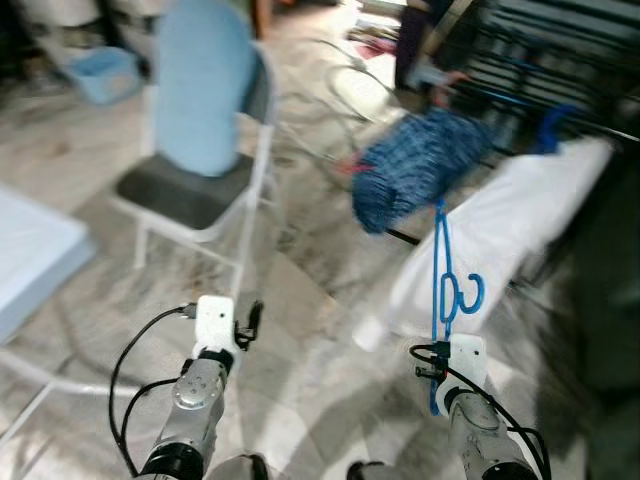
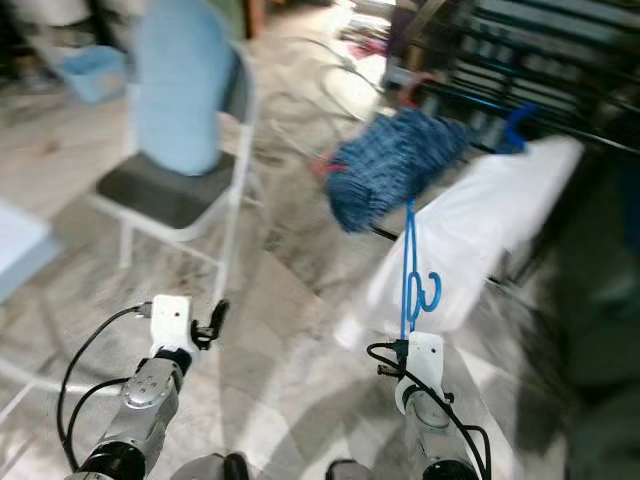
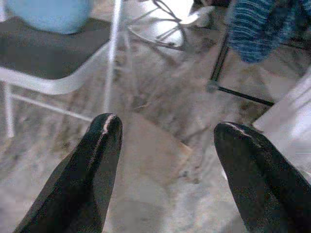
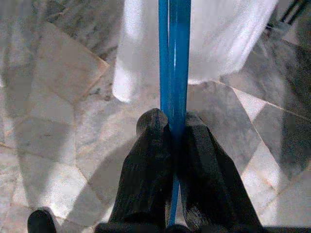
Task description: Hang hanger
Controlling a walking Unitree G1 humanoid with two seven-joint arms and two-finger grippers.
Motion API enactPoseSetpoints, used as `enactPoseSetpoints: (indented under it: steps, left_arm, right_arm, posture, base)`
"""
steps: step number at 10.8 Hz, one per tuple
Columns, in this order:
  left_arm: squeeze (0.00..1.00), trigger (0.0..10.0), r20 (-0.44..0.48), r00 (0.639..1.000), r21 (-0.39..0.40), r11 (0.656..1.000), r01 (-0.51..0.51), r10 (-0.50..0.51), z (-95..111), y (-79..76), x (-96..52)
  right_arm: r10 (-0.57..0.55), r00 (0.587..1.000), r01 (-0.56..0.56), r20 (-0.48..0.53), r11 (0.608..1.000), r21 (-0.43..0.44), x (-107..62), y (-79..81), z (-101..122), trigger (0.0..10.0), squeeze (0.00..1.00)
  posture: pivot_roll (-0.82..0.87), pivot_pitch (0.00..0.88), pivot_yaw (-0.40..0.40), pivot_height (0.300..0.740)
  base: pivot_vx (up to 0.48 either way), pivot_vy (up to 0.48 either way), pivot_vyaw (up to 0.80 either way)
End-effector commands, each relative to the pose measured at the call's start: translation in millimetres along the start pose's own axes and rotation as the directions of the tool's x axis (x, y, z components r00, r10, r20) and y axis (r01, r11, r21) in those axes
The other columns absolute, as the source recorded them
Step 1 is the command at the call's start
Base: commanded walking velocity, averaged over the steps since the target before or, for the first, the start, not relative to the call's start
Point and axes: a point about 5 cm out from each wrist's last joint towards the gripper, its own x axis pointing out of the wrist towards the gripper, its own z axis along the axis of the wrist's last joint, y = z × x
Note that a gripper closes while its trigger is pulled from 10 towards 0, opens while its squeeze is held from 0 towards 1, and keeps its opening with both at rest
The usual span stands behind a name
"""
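The right gripper (image 4: 172, 127) is clamped tight on the blue hanger (image 1: 441, 275), which stands nearly upright from the jaws with its long axis running up and away, its small hook curling to the right partway along. Farther off and to the right lies the dark drying rack (image 1: 545, 55), draped with a white sheet (image 1: 510, 220) and a blue knitted cloth (image 1: 415, 165), so the hanger must likely travel forward and rightward to reach a rail. The left gripper (image 3: 167, 138) hovers with fingers spread wide and empty, nearer the folding chair (image 1: 190, 190) on the left.
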Motion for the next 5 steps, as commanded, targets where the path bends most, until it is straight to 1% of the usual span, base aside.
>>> enactPoseSetpoints:
  steps: [1, 2, 4, 5]
  left_arm:
    - [0.0, 10.0, -0.024, 1.0, -0.008, 1.0, 0.004, -0.004, -5.5, 1.1, -4.2]
    - [0.0, 10.0, -0.031, 0.999, -0.017, 1.0, 0.008, -0.009, -7.8, 3.4, -7.2]
    - [0.0, 10.0, -0.038, 0.999, -0.023, 0.999, 0.025, -0.026, -8.8, 1.9, -8.1]
    - [0.0, 10.0, -0.04, 0.999, -0.028, 0.999, 0.031, -0.033, -8.3, 0.1, -7.6]
  right_arm:
    - [-0.005, 1.0, 0.005, -0.005, 1.0, 0.001, -0.3, -2.0, -0.5, 10.0, 0.0]
    - [0.008, 1.0, -0.008, -0.005, 1.0, 0.002, 1.4, 2.0, 2.7, 10.0, 0.0]
    - [0.018, 1.0, -0.018, 0.0, 1.0, 0.004, 2.2, 4.8, 5.6, 10.0, 0.0]
    - [0.02, 1.0, -0.02, 0.004, 1.0, 0.008, 2.0, 4.9, 5.9, 10.0, 0.0]
  posture:
    - [0.01, 0.152, -0.046, 0.74]
    - [0.01, 0.151, -0.044, 0.74]
    - [0.01, 0.15, -0.039, 0.74]
    - [0.0, 0.15, -0.037, 0.74]
  base:
    - [0.0, 0.0, -0.79]
    - [0.0, -0.356, -0.78]
    - [0.0, -0.388, -0.78]
    - [0.0, -0.375, 0.0]
